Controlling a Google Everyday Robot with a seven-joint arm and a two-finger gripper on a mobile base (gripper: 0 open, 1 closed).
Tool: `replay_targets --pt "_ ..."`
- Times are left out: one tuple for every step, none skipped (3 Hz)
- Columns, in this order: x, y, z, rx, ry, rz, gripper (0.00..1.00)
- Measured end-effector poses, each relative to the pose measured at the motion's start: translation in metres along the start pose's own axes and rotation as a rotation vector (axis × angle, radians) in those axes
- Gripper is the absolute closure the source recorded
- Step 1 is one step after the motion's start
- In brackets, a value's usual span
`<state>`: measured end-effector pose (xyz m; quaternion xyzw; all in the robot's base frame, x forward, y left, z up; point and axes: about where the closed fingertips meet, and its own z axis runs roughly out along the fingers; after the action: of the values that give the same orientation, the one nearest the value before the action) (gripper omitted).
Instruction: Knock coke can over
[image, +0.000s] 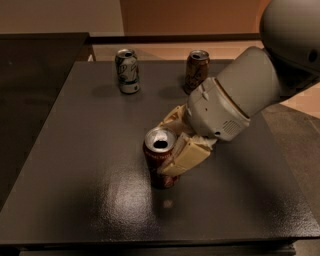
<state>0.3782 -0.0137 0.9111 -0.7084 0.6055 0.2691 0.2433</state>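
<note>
The coke can (153, 161), dark red with an opened silver top, is held upright just above the middle front of the dark table (75, 150). My gripper (168, 146) reaches in from the right with its cream fingers closing on the can. The near finger (186, 156) lies against the can's right front side. The far finger (172, 118) sits just behind the can to its right. The can's right side is hidden by the near finger.
A green-and-white can (127, 70) stands at the table's back left. A brown can (196, 71) stands at the back centre, just behind my arm's grey wrist (235, 100). The table's front edge lies well below the coke can.
</note>
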Motion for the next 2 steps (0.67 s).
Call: replay_targets --pt "-0.008 -0.022 -0.012 0.050 0.132 -0.017 1.00" --pt "-0.007 -0.044 -0.024 0.099 0.291 -0.093 1.00"
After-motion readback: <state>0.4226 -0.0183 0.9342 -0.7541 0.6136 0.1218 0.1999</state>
